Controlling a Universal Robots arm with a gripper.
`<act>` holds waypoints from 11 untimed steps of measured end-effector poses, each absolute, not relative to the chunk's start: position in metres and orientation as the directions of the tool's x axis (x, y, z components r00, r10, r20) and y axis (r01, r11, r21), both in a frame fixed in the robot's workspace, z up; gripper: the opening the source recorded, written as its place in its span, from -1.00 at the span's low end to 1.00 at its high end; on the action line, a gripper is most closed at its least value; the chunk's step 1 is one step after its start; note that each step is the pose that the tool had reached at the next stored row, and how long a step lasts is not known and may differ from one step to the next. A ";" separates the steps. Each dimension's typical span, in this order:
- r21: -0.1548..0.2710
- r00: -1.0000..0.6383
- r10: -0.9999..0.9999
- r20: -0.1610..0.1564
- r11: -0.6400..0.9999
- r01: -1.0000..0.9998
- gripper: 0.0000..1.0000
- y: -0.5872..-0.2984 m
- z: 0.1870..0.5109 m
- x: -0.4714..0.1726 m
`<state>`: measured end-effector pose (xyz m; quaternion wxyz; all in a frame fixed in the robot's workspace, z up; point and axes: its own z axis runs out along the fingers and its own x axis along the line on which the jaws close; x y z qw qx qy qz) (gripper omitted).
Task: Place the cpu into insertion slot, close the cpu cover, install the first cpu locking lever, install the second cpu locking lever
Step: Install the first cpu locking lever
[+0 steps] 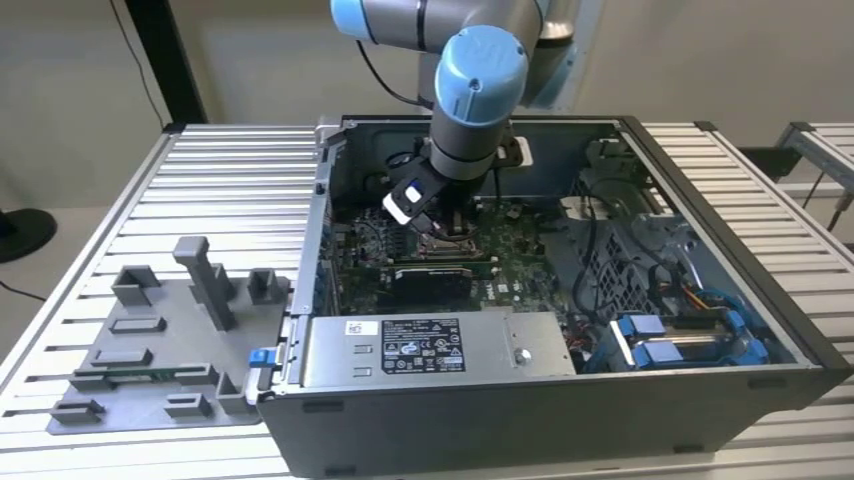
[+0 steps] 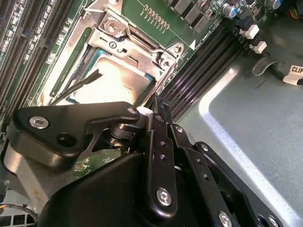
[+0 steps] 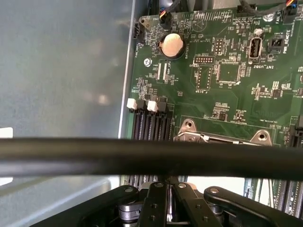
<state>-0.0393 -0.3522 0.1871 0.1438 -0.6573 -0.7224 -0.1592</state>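
Near one edge of the cpu (image 2: pixel 118 75), the tool (image 2: pixel 158 106) hovers.

Well behind the gripper (image 1: pixel 450 232) a plain pale wall (image 1: pixel 254 60) stands in soft, even light, a dark upright post (image 1: pixel 167 60) against it. A ribbed aluminium table (image 1: pixel 220 190) spreads around and below the gripper. Off to the exterior view's left lies pale floor (image 1: pixel 80 235) with a black round stand base (image 1: pixel 20 235), and to the right a second ribbed table (image 1: pixel 827 145).
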 end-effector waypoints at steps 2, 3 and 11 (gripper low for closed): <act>0.041 -0.096 0.904 0.417 0.086 0.995 -1.00 -0.352 0.187 -0.039; 0.041 -0.096 0.904 0.417 0.087 0.995 -1.00 -0.352 0.187 -0.039; 0.041 -0.101 0.903 0.417 0.092 0.995 -1.00 -0.353 0.187 -0.037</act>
